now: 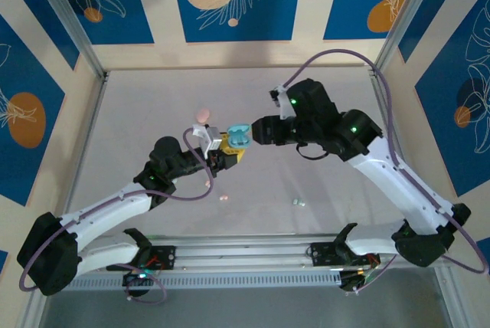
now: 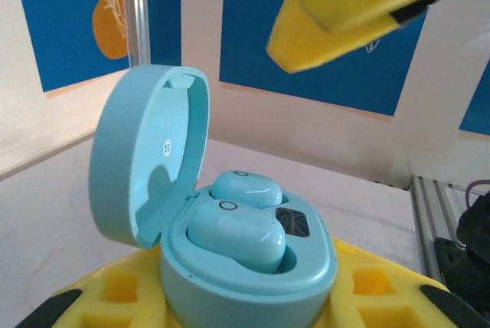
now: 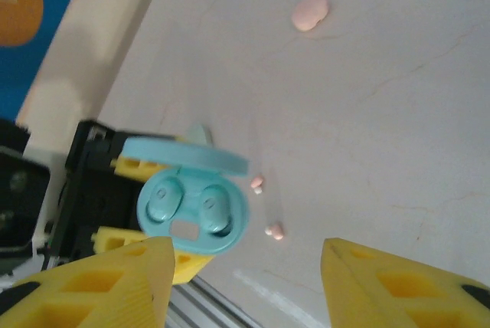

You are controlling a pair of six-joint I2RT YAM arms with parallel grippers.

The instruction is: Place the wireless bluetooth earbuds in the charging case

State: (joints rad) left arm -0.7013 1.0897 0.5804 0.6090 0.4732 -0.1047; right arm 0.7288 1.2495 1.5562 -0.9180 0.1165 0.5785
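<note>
At mid-table, left gripper (image 1: 230, 152) around charging case (image 1: 240, 136), right gripper (image 3: 243, 267) agape.

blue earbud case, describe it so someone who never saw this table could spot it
On the pale table, look at the middle, where the two arms meet. The left arm's yellow fingers clamp a small rounded pale blue case there. Its lid stands open with two blue earbuds seated inside, unlike the pink case lying loose farther back.
</note>
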